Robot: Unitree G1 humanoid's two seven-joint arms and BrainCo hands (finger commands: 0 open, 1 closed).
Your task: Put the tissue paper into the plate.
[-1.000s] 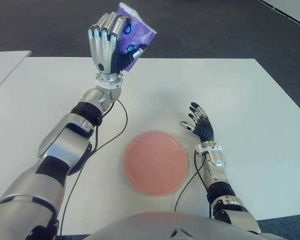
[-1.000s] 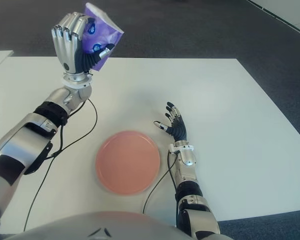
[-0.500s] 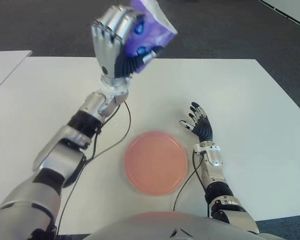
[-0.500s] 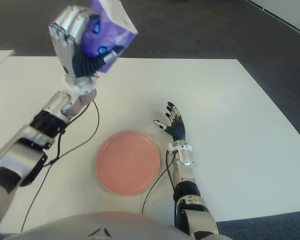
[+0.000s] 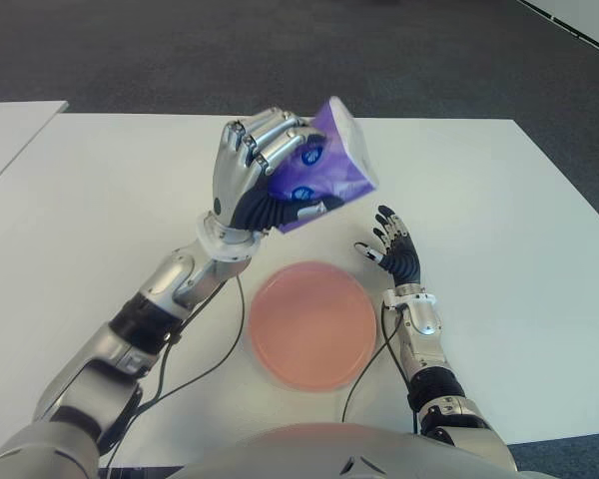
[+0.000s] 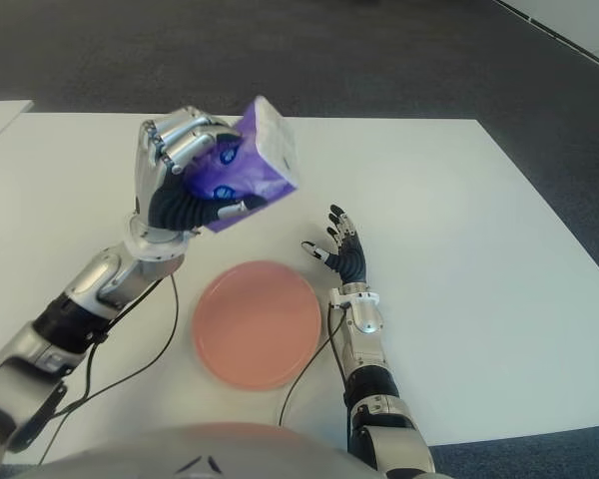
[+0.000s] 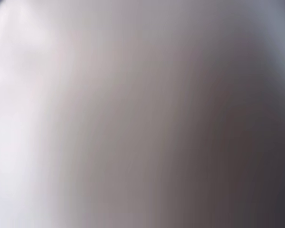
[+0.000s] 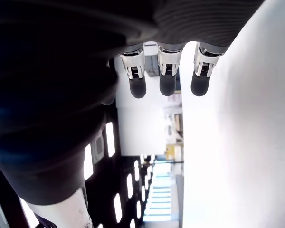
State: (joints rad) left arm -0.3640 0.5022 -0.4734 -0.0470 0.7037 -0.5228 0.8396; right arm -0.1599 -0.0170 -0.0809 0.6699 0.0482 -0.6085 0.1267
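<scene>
Two hands over a white table (image 5: 499, 200). Left hand (image 5: 255, 185) raised above the table, back of the hand toward the camera, fingers (image 5: 270, 140) curled around a purple tissue pack (image 5: 324, 180). Pack held in the air, tilted, its white end uppermost. It sits beyond the far edge of the plate (image 5: 312, 324), clear of it and not touching.

Plate is pink, round, flat on the table near the robot's body, nothing on it. A black cable (image 5: 215, 364) trails across the table from the left forearm, just beside the plate's left rim.

Right hand (image 5: 394, 254) shows just right of the plate, palm facing left, fingers spread and holding nothing; right wrist view shows three fingertips (image 8: 166, 85) extended, apart from each other. Cannot tell whether it touches the table.

Left wrist view is a blur; nothing readable.
</scene>
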